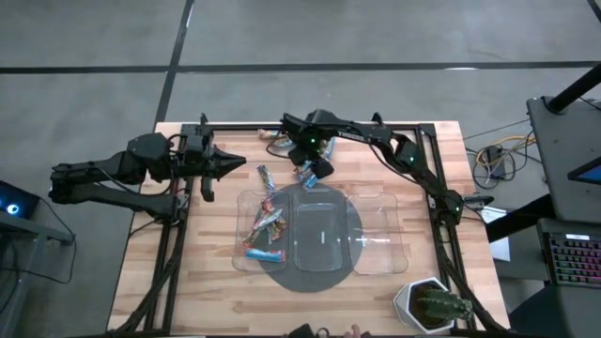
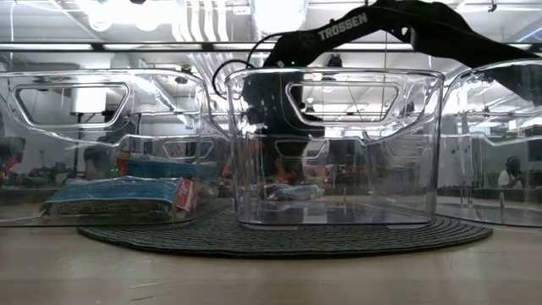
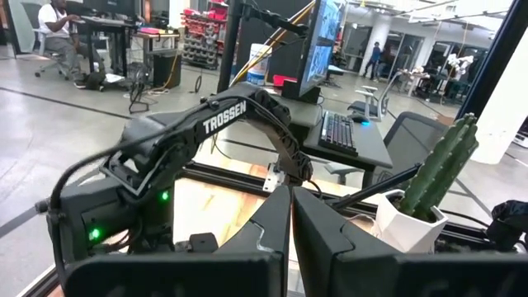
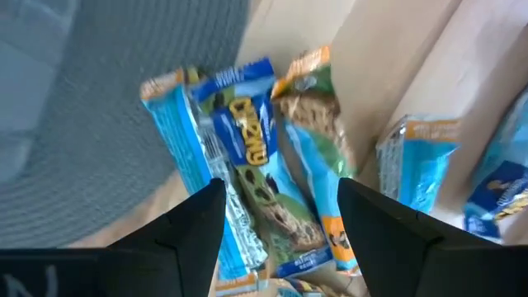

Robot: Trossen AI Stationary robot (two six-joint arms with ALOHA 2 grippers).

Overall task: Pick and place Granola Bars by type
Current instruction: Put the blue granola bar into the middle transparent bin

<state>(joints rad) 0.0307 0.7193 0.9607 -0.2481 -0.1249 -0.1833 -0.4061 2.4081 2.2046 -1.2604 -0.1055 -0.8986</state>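
The right gripper [image 1: 310,171] reaches in from the right side of the tabletop [image 1: 207,291] to a spot just beyond the far edge of the middle tray [image 1: 324,235]. In the right wrist view its fingers [image 4: 194,219] are about half open, hanging on either side of a blue-wrapped granola bar [image 4: 243,157] without pinching it. That bar lies in a loose heap with other blue bars [image 4: 421,161] on the bare wood beside the edge of the dark round mat [image 4: 91,91]; they overlap, with little free room between them.

The left gripper [image 1: 223,163] waits above the far left part of the tabletop, pointing right, its fingers [image 3: 276,227] pressed together with nothing between them. Wood lies between it and the heap.

Three clear trays sit side by side across the mat [image 1: 282,277]. The left tray [image 1: 246,202] holds several bars [image 1: 266,225], red-multicoloured and blue, bunched toward its middle and near end. The middle tray shows no bars inside from above, and so does the right tray [image 1: 380,235]. One more bar [image 1: 267,176] lies on the wood just beyond the left tray's far edge.

A potted cactus [image 1: 432,305] stands at the near right corner, well apart from the trays. The near left part of the tabletop is bare wood.
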